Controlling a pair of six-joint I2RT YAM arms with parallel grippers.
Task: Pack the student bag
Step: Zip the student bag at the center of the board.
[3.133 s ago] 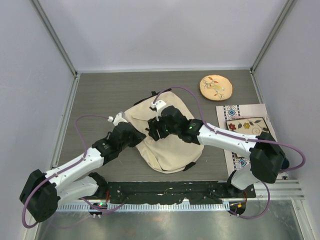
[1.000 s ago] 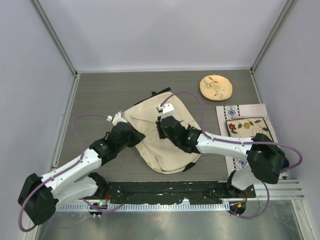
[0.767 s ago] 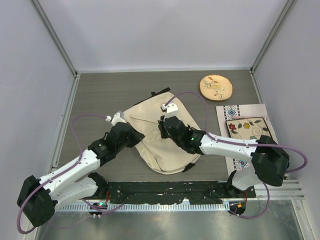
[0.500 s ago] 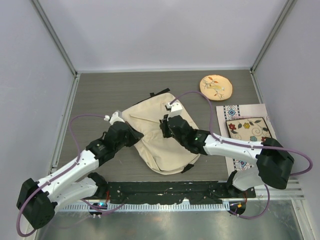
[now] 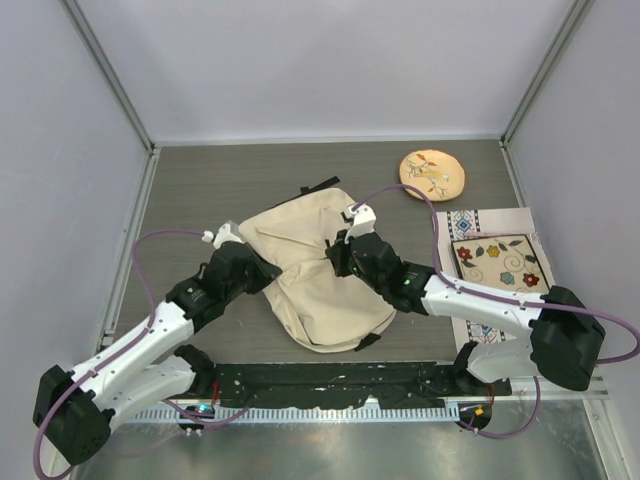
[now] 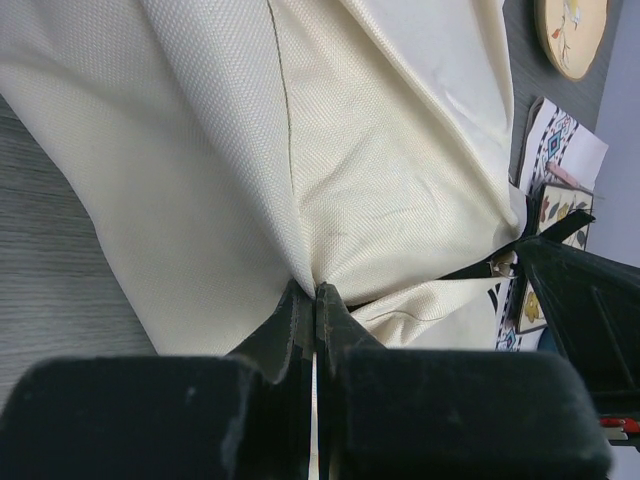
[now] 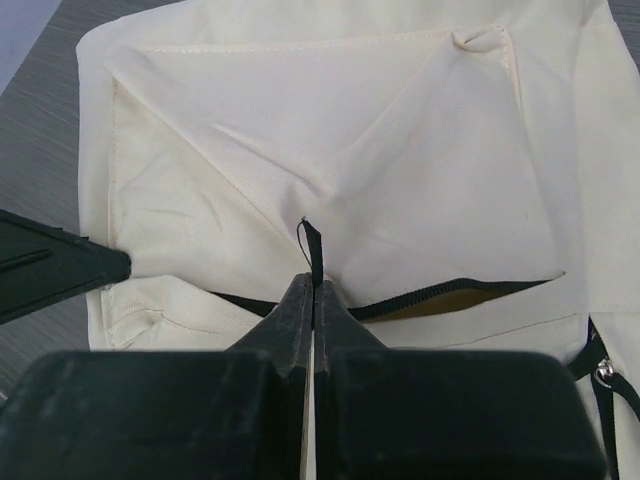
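The left arm (image 5: pixel 150 330) reaches from its base at the near left corner of the grey bench (image 5: pixel 200 185) up and to the right, ending at the left edge of the student bag (image 5: pixel 310 285). The left jaws are pressed together on a gathered fold of the bag's cream fabric. In the left wrist view the cloth fans away from that pinch in long creases.

The bag itself lies on the middle of the bench, between the two arms, soft and crumpled. A thin black strap (image 5: pixel 320 186) pokes out at its far end, and a small black buckle (image 5: pixel 365 340) shows at its near right edge.

On the bag's upper right side the right jaws are closed on the thin black pull tab (image 7: pixel 312 240) of the zip (image 7: pixel 450 292). In the right wrist view the zip runs off to the right from the fingertips. It is partly parted, a dark slit with a yellowish lining behind it. The dark tip of the left arm enters that view from the left edge, against the bag's side.

The right arm (image 5: pixel 480 300) stretches back to its base at the near right corner, passing over the patterned floral mat (image 5: pixel 495 250). The mat lies flat on the bench just right of the bag. Beyond the mat, toward the far right corner, a round tan embroidered disc (image 5: pixel 432 174) rests on the bench, near the mat's far edge and apart from the bag.
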